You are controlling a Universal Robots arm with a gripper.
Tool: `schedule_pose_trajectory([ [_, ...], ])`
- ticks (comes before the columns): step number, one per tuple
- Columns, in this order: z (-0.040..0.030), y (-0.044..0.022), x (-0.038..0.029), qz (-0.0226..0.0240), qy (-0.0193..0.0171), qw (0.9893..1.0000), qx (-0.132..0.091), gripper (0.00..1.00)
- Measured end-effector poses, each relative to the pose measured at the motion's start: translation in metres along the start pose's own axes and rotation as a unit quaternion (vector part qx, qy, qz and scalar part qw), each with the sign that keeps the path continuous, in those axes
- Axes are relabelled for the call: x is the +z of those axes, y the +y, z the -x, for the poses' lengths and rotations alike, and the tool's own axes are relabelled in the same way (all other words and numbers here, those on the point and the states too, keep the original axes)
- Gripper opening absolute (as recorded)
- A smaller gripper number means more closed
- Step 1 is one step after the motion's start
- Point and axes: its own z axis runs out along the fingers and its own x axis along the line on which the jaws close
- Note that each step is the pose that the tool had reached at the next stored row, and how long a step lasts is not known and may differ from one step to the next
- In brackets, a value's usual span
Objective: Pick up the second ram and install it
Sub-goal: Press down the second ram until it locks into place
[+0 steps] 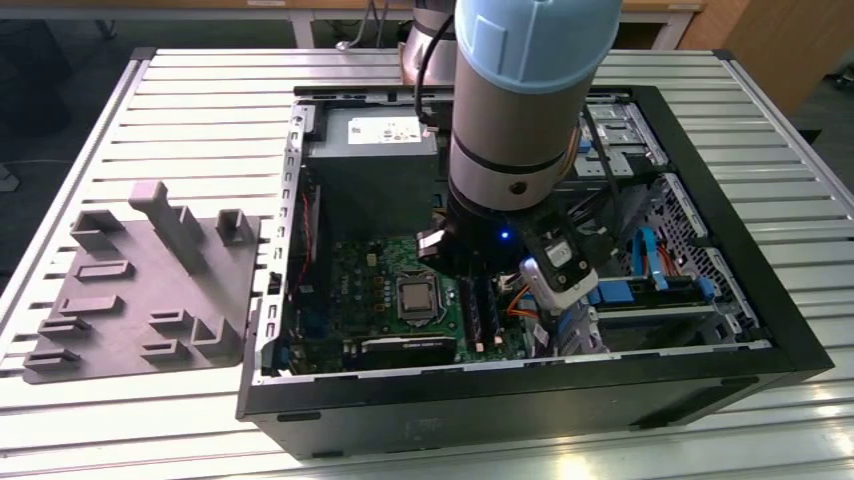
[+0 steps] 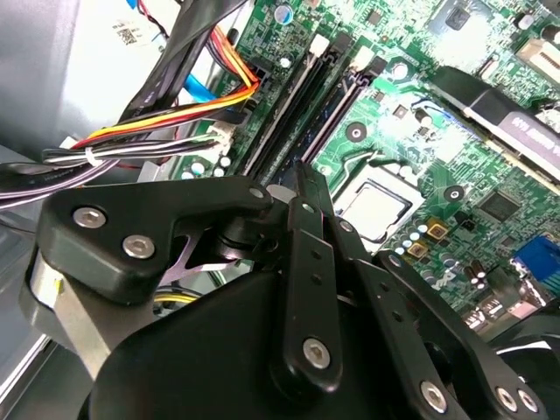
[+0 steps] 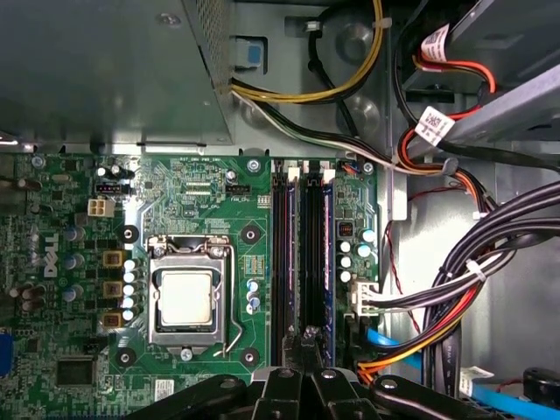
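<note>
On the exterior view's left a grey moulded tray (image 1: 134, 300) lies flat on the slatted table (image 1: 200, 100). Right of it, taking up the middle and right of the frame, is an open computer case (image 1: 534, 400). It holds a grey power box (image 1: 367, 170) at the upper left and the green motherboard (image 1: 354, 300) below that, with the silver processor (image 1: 416, 297) in the board's middle.

The arm (image 1: 527, 120) comes down from the top centre of the frame and stands nearly upright. Its wrist is sunk inside the case, just right of the processor. Blue and orange cables (image 1: 641, 270) run to the right of it.

In both wrist views the gripper (image 2: 304, 179) (image 3: 308, 334) points straight down at the board. Its two black fingers (image 2: 308, 262) are drawn together into one narrow tip. That tip hangs close over the near end of the long memory slots (image 3: 297, 236), between the processor and a bundle of black, red and yellow wires (image 3: 490, 271).

The memory stick is not pinched between the fingers, but I cannot tell whether it is seated in a slot under them. It cannot be told apart from the dark slots.
</note>
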Motion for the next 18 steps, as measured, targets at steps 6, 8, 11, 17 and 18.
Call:
schedule_pose_trajectory([
  [6,0.0000,-0.0031,0.0011,0.0000,0.0000,1.0000,0.000,0.11],
  [8,0.0000,-0.0043,0.0015,0.0000,0.0000,1.0000,0.000,0.11],
  [11,-0.0001,-0.0060,0.0023,0.0000,0.0000,1.0000,0.000,0.11],
  [17,-0.0002,-0.0100,0.0047,0.0000,0.0000,1.0000,0.000,0.11],
  [18,-0.0002,-0.0107,0.0053,0.0000,0.0000,1.0000,0.000,0.11],
])
